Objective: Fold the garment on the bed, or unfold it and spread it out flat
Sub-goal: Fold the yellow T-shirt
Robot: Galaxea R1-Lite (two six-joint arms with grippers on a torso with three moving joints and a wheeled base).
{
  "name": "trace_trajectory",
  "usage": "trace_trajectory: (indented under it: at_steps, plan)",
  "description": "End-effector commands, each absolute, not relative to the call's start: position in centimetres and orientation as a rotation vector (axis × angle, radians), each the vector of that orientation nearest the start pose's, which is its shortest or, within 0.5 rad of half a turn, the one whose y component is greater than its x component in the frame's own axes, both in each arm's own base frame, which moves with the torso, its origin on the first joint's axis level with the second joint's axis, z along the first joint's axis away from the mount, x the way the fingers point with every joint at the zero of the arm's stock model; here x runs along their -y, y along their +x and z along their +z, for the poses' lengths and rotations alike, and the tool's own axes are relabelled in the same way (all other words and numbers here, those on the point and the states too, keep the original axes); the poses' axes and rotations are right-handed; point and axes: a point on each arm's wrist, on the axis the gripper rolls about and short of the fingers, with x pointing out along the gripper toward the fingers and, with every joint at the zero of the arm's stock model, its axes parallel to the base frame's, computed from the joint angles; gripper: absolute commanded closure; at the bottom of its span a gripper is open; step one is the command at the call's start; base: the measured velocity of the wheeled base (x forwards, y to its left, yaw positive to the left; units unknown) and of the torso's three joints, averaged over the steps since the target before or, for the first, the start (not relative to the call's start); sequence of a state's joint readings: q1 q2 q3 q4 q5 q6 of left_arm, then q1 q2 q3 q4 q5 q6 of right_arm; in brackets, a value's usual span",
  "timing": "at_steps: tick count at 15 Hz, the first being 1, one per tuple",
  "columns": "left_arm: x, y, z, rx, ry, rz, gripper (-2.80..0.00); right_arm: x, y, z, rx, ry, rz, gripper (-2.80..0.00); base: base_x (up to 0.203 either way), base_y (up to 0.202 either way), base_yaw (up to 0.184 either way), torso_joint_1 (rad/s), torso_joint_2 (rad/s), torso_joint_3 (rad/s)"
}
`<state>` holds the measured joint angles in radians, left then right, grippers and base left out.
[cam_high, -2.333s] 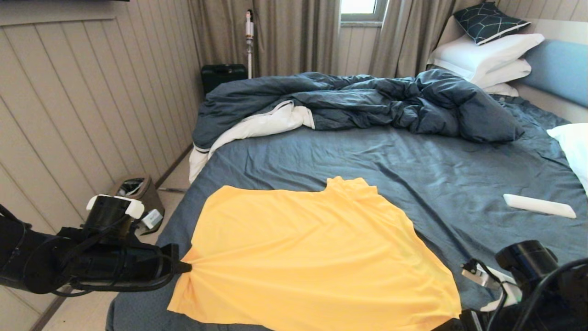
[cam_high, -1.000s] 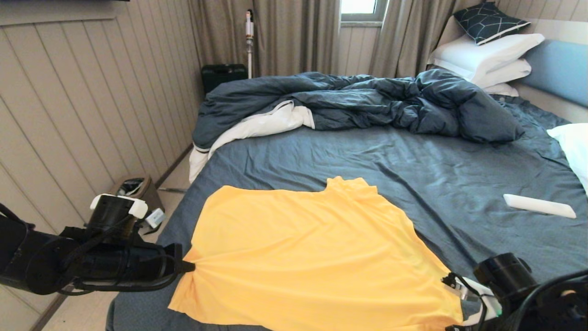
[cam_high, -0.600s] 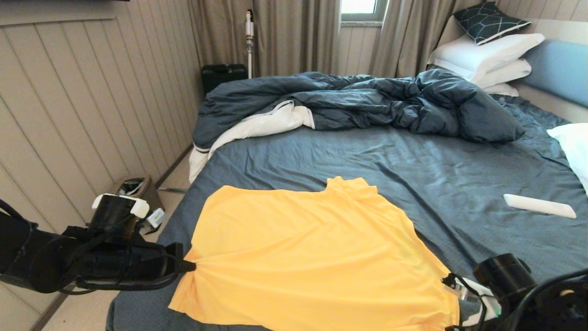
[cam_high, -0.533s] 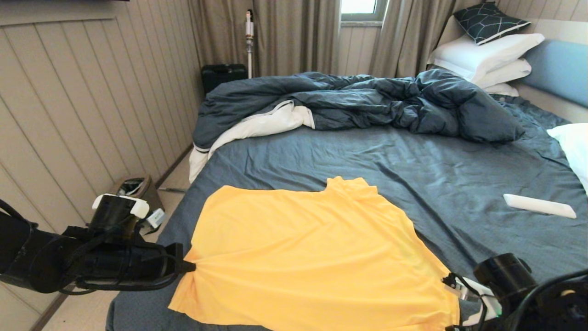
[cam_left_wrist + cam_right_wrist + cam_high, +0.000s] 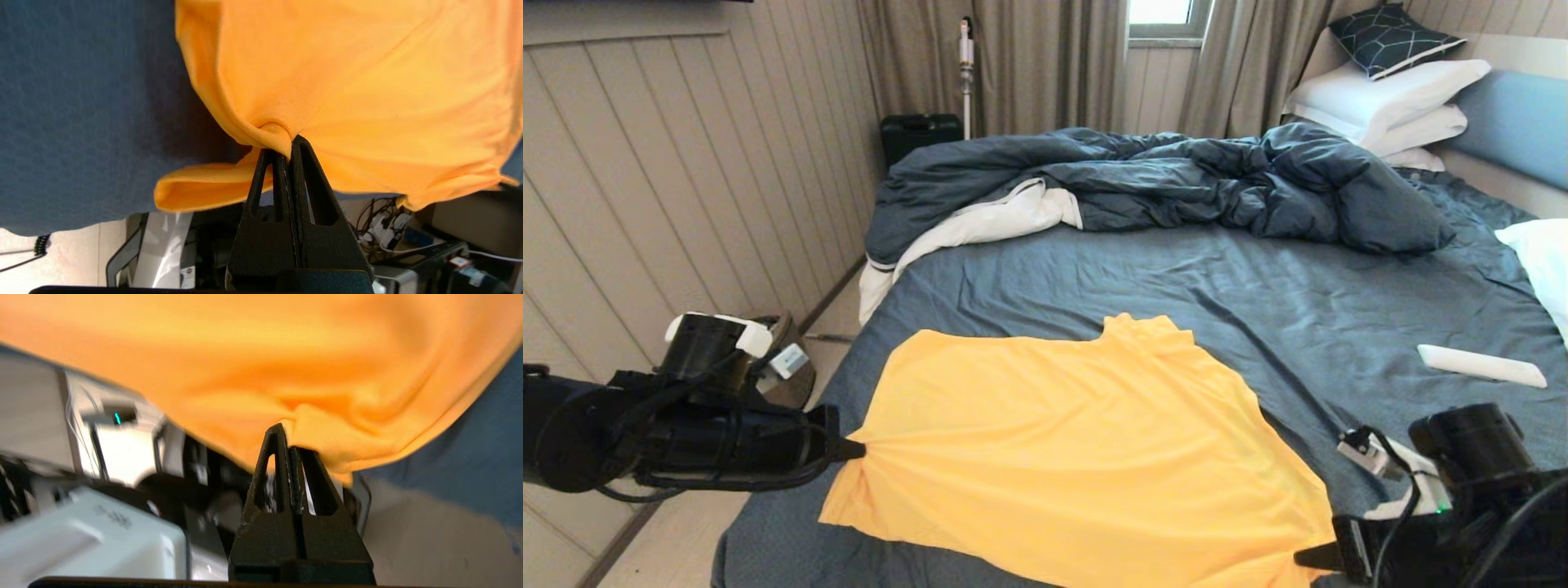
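My left gripper (image 5: 288,149) is pinched tight on a bunched edge of the yellow T-shirt (image 5: 1078,457), at the shirt's left side near the foot of the bed (image 5: 1258,294). My right gripper (image 5: 290,445) is closed just as hard on the shirt's right lower corner, over the bed's near edge. Between the two grips the shirt lies spread across the dark blue sheet, creases fanning from each pinch. Farther off, the rumpled duvet (image 5: 1176,180) is heaped, with white pillows (image 5: 1388,98) by the headboard.
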<state>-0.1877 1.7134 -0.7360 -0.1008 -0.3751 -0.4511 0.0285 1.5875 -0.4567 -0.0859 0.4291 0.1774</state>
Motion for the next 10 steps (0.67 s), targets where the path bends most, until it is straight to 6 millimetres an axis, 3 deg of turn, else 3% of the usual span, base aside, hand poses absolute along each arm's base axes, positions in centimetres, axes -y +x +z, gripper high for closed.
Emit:
trace_trajectory:
  at_steps: [1,10]
  plan:
    - [5.9,27.0,13.3,-0.948,-0.496,-0.331,0.0,-0.9,21.1,10.0,-1.003,0.383,0.305,0.0,0.0,0.0,0.0,0.0,0.0,0.0]
    - [5.7,32.4,10.5,-0.991,-0.516,-0.281,0.0,0.3,28.8,10.3,-0.967,0.474,0.23,0.0,0.0,0.0,0.0,0.0,0.0,0.0]
